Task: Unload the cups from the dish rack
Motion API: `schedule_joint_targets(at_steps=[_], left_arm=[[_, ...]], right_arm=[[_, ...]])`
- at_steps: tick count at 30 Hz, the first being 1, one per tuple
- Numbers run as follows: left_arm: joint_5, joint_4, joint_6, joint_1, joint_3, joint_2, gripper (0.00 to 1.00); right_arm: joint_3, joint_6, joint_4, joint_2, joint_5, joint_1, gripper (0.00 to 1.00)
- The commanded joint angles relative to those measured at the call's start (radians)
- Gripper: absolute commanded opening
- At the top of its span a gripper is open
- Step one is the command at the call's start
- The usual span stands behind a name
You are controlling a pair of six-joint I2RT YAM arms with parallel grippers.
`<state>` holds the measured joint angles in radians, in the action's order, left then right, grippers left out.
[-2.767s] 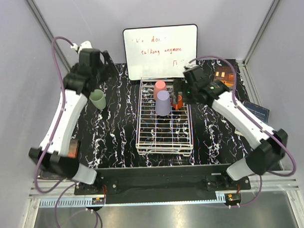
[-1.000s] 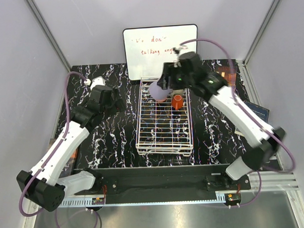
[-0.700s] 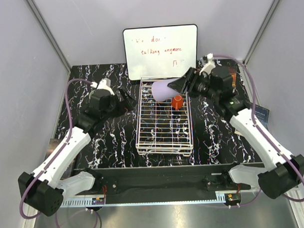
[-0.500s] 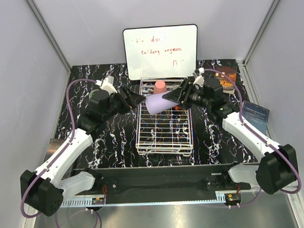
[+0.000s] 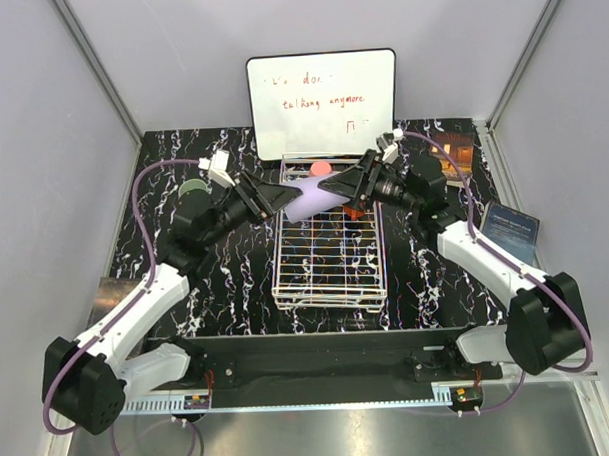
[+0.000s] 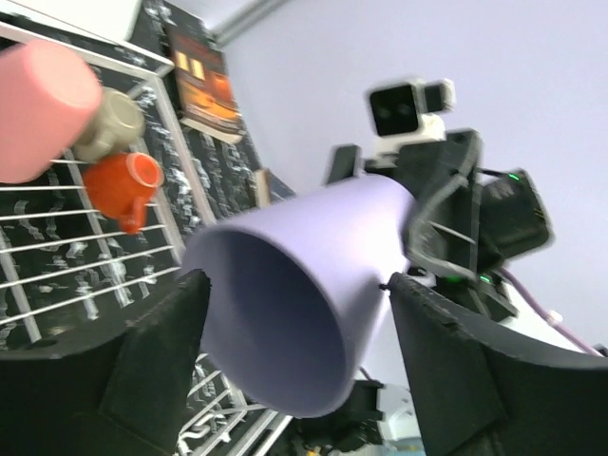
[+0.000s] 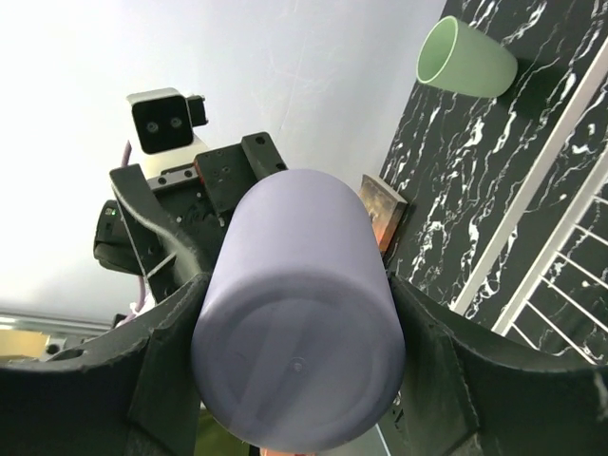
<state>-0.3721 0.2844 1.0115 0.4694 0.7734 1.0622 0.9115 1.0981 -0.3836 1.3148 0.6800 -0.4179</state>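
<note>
Above the white wire dish rack (image 5: 329,277) on the black marbled counter (image 5: 221,281), a plain lavender plastic tumbler (image 5: 306,202) lies sideways in mid-air. The right hand (image 5: 328,189) pinches its closed base; the left hand (image 5: 281,196) straddles its open mouth, grip impossible to tell. At the rack's far end sit a pink tumbler (image 6: 43,109), a beige-grey cup (image 6: 109,123) and an orange handled cup (image 6: 122,190). A pale green tumbler (image 5: 192,189) stands on the counter, far left. The whiteboard (image 5: 322,102) reads "talking anymore"

Whiteboard (image 5: 322,102), just beyond left gripper (image 5: 283,197) & right gripper (image 5: 335,187), w/ red handwriting: "talking anymore"; line above mostly illegible.
</note>
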Motion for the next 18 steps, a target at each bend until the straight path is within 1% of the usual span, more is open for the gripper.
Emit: schedule_joint_targets(at_steps=[1, 3, 4, 6, 7, 8, 10, 11, 13, 14, 17, 18], left_arm=[[-0.082, 0.197, 0.068, 0.023, -0.017, -0.001, 0.75], [-0.103, 0.245, 0.082, 0.032, -0.020, 0.008, 0.68], [-0.109, 0.255, 0.093, 0.040, -0.020, 0.019, 0.60], [-0.122, 0.291, 0.104, 0.052, -0.025, 0.025, 0.54], [-0.125, 0.300, 0.110, 0.054, -0.028, 0.033, 0.51], [-0.128, 0.311, 0.114, 0.057, -0.026, 0.038, 0.44], [-0.140, 0.323, 0.121, 0.063, -0.028, 0.053, 0.36], [-0.145, 0.332, 0.122, 0.064, -0.025, 0.058, 0.27], [-0.166, 0.346, 0.130, 0.071, -0.023, 0.079, 0.16], [-0.174, 0.355, 0.134, 0.071, -0.020, 0.087, 0.00], [-0.192, 0.345, 0.142, 0.069, -0.010, 0.111, 0.00], [-0.189, 0.332, 0.133, 0.071, -0.008, 0.110, 0.00]], right_arm=[[0.017, 0.077, -0.194, 0.052, 0.076, 0.004, 0.00], [0.009, 0.124, -0.242, 0.090, 0.102, 0.005, 0.00], [0.001, 0.155, -0.292, 0.101, 0.108, 0.004, 0.00], [-0.002, 0.175, -0.336, 0.127, 0.127, 0.005, 0.00], [-0.002, 0.186, -0.343, 0.133, 0.133, 0.004, 0.00], [-0.002, 0.192, -0.351, 0.141, 0.147, 0.004, 0.00], [-0.002, 0.190, -0.356, 0.143, 0.158, 0.004, 0.00], [-0.002, 0.189, -0.356, 0.139, 0.162, 0.004, 0.00], [0.003, 0.187, -0.350, 0.138, 0.177, 0.004, 0.00], [0.007, 0.187, -0.347, 0.139, 0.187, 0.004, 0.00], [0.018, 0.171, -0.318, 0.132, 0.204, 0.004, 0.00], [0.023, 0.160, -0.273, 0.126, 0.204, 0.004, 0.09]])
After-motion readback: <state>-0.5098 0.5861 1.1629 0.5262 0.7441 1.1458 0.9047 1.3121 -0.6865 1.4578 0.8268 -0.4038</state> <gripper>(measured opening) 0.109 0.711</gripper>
